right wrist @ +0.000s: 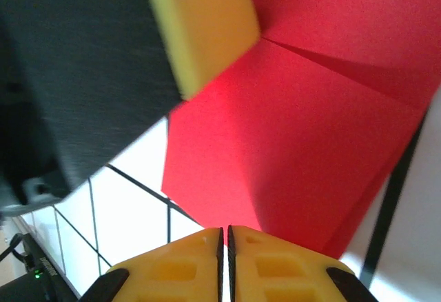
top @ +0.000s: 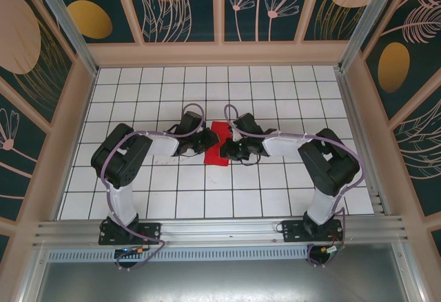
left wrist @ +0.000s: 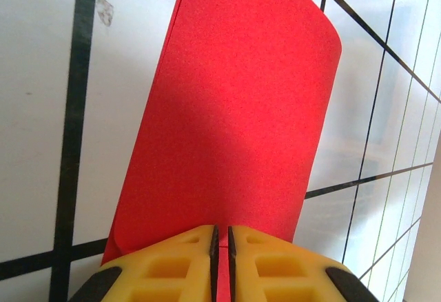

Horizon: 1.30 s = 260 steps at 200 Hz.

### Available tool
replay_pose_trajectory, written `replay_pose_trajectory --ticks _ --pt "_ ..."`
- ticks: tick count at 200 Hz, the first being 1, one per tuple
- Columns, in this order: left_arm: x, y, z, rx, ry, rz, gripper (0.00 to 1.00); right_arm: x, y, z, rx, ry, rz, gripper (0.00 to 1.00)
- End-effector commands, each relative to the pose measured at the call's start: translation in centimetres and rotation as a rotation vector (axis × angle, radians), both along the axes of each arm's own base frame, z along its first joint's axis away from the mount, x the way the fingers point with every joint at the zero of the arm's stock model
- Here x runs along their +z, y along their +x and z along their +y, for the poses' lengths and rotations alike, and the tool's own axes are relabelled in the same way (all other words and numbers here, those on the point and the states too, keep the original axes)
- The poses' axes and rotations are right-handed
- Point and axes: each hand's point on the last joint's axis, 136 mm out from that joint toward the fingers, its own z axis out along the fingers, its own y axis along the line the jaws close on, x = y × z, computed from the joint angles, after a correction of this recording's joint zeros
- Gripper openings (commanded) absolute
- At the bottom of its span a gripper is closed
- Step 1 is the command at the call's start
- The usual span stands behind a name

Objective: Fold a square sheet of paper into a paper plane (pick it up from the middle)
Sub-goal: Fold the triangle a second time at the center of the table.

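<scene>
- Two arms are pictured meeting at the middle of the white gridded table (top: pixel 275 198), with the red paper sheet (top: pixel 219 145) placed between the left gripper (top: pixel 198 143) and the right gripper (top: pixel 232 152)
- The sheet is shown partly folded (one layer is doubled over, and a slanted crease is visible in the right wrist view) and is located near the table's centre
- In the left wrist view, the left gripper (left wrist: pixel 220 236) is seen with its yellow jaws set almost together, and a thin strip of the red paper sheet (left wrist: pixel 234 109) shows through the narrow slit between them; the far right corner of the paper is curled over
- In the right wrist view, the right gripper (right wrist: pixel 224 236) is seen closed to a hairline gap, with the edge of the red paper sheet (right wrist: pixel 296 143) set against its tips; whether the paper is actually pinched there cannot be told
- A yellow finger (right wrist: pixel 200 26) of the left gripper is caught, blurred, at the upper left of that view, just beside the sheet
- The table is enclosed by leaf-patterned wall panels (top: pixel 179 5)
</scene>
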Motion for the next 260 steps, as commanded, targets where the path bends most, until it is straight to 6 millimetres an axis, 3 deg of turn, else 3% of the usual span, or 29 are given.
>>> replay_pose_trajectory --ticks 1,38,105,168,237,260 --pt "-2.4 -1.3 1.3 -0.004 0.065 0.057 0.17 1.2 -0.2 0.7 0.019 0.011 0.002 0.14" --pt "-2.5 -1.5 1.4 -0.005 0.068 0.06 0.17 -1.2 -0.6 0.5 0.012 -0.041 0.054 0.13" --pt "-2.8 -1.6 1.6 0.0 0.073 0.064 0.16 -4.9 -2.3 -2.2 -0.015 -0.141 0.128 0.12" --pt "-3.5 -1.8 1.8 0.013 0.08 0.077 0.14 -3.8 -3.6 -2.3 -0.012 -0.099 0.148 0.13" --pt "-3.6 -1.8 2.0 0.015 0.089 0.076 0.13 -5.1 -6.2 -4.6 -0.029 -0.135 0.206 0.14" --pt "-3.5 -1.8 2.0 0.012 0.091 0.07 0.13 -4.0 -6.2 -4.5 -0.037 -0.09 0.2 0.14"
